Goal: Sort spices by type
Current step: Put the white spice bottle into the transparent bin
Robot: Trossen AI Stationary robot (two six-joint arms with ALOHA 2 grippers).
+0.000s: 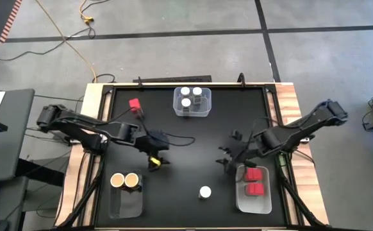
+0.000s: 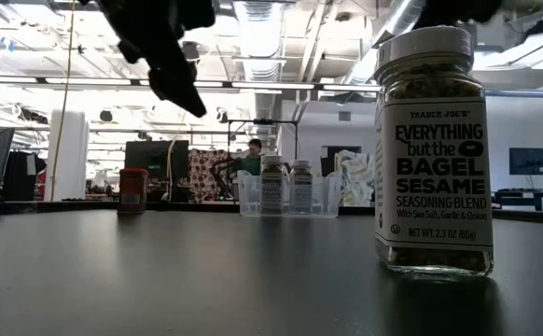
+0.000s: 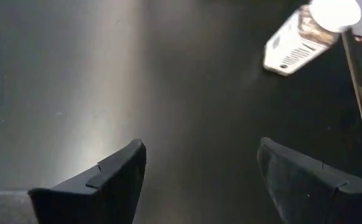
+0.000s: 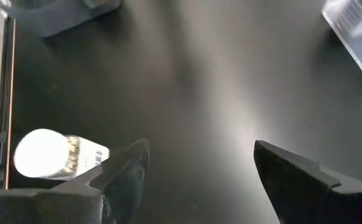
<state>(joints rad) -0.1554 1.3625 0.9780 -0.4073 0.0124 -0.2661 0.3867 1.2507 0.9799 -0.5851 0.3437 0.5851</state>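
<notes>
A clear jar with a white lid (image 1: 205, 192) stands alone on the black table near its near edge; it looms large in the low view (image 2: 433, 149) and shows in both wrist views (image 3: 311, 31) (image 4: 50, 155). A red box (image 1: 134, 104) (image 2: 133, 189) stands at the far left. My left gripper (image 1: 156, 162) (image 3: 199, 149) hovers open over bare table left of centre. My right gripper (image 1: 227, 157) (image 4: 199, 146) hovers open right of centre. Neither touches anything.
A clear bin (image 1: 191, 110) (image 2: 287, 207) at the far centre holds three white-lidded jars. A bin (image 1: 125, 202) at the near left holds two tan-lidded jars. A bin (image 1: 254, 204) at the near right holds red boxes. Bare table lies between the grippers.
</notes>
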